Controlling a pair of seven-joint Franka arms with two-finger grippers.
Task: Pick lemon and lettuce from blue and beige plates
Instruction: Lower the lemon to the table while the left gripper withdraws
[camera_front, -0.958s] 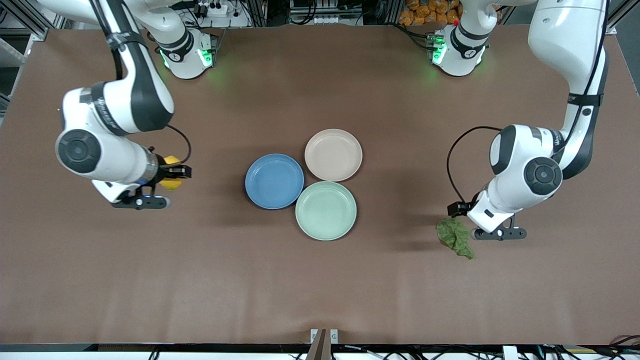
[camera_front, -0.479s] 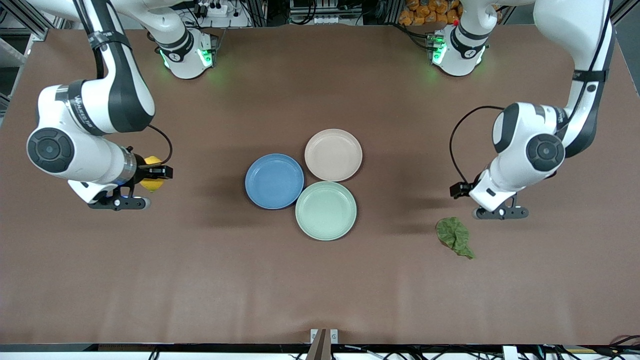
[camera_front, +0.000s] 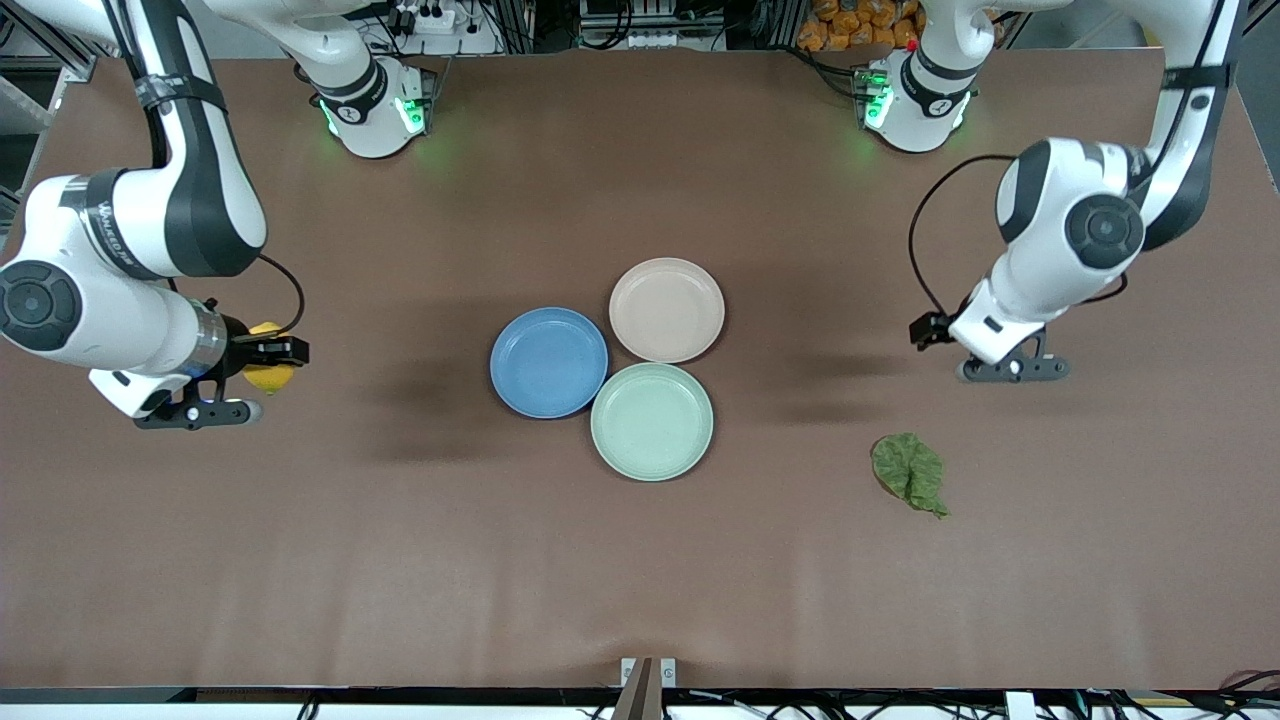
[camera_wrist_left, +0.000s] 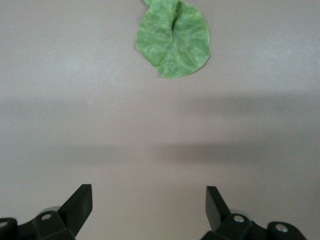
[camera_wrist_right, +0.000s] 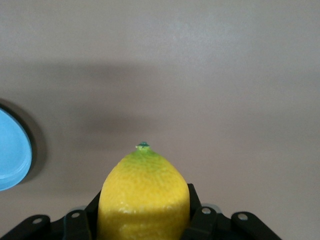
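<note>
At the table's (camera_front: 640, 580) middle sit three plates, touching: one blue plate (camera_front: 548, 361), one beige plate (camera_front: 666, 309), one mint-green plate (camera_front: 651, 421). One lettuce (camera_front: 909, 472) leaf lies toward the left arm's end, the left end effector (camera_wrist_left: 149, 209) spread empty above bare table. Right end effector (camera_front: 262, 352) grips one lemon (camera_wrist_right: 143, 199).

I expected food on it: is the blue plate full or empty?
Empty. The blue plate shows only its bare inside, and the lemon sits in the right gripper.
</note>
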